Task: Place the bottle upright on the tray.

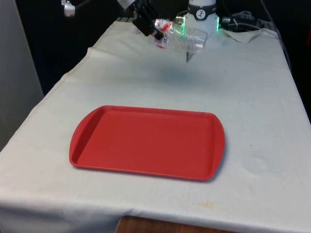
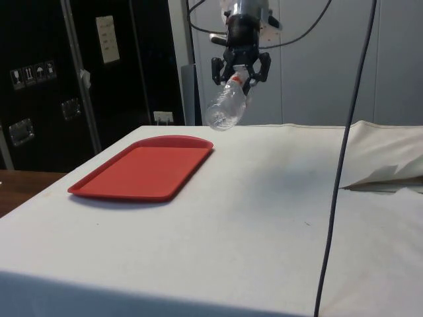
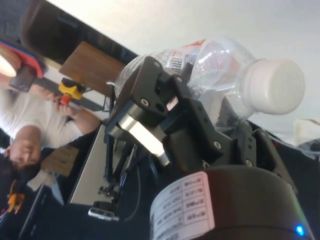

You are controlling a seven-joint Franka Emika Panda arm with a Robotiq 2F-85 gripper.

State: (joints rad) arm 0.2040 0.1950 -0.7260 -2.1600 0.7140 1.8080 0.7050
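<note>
A clear plastic bottle with a white cap and a red label hangs in the air above the far end of the table, lying almost level. My gripper is shut on its neck end. From the side, the bottle tilts downward below the gripper, past the far end of the tray. The wrist view has the white cap close up, with the bottle pinched between the black fingers. The red tray lies flat in the middle of the table with nothing on it.
White cloth covers the table. Crumpled cloth and cables lie at the far end on the front view's right. A black cable hangs down in the side view. A person appears beside the table in the wrist view.
</note>
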